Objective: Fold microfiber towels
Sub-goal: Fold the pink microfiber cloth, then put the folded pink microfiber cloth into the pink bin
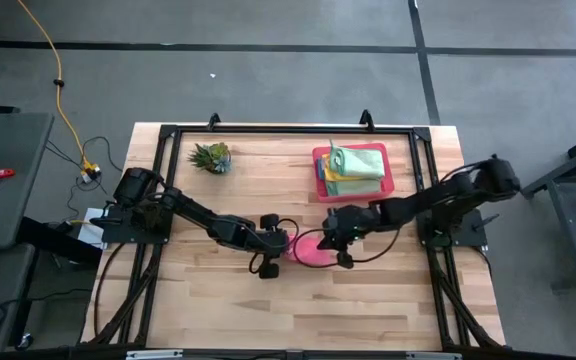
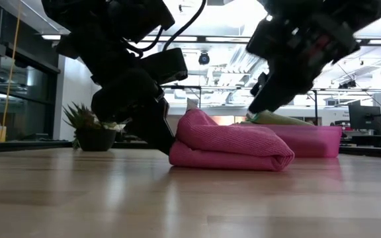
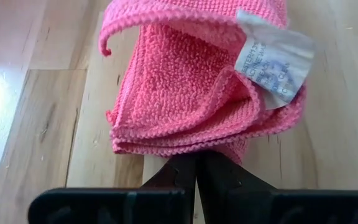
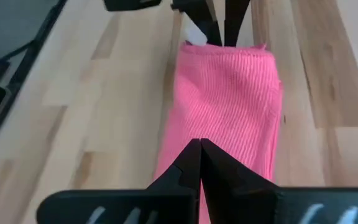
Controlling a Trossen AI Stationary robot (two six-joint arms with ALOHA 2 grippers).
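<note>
You're looking at the folded pink fuzzy microfiber towel (image 1: pixel 313 249) lying mid-counter (image 1: pixel 218 300), just in front of the rigid pink tray (image 1: pixel 401 184) holding the other stacked towels (image 1: pixel 356 164). Left hand (image 1: pixel 271 247) is sitting pressed together at 1 end of it, right hand (image 1: pixel 330 243) pressed together over the other end.

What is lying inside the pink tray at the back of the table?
The pink tray holds a stack of folded towels: a light green one on top, with yellow and teal edges showing beneath. How many lie lower down, and the tray's floor, are covered by the stack.
</note>
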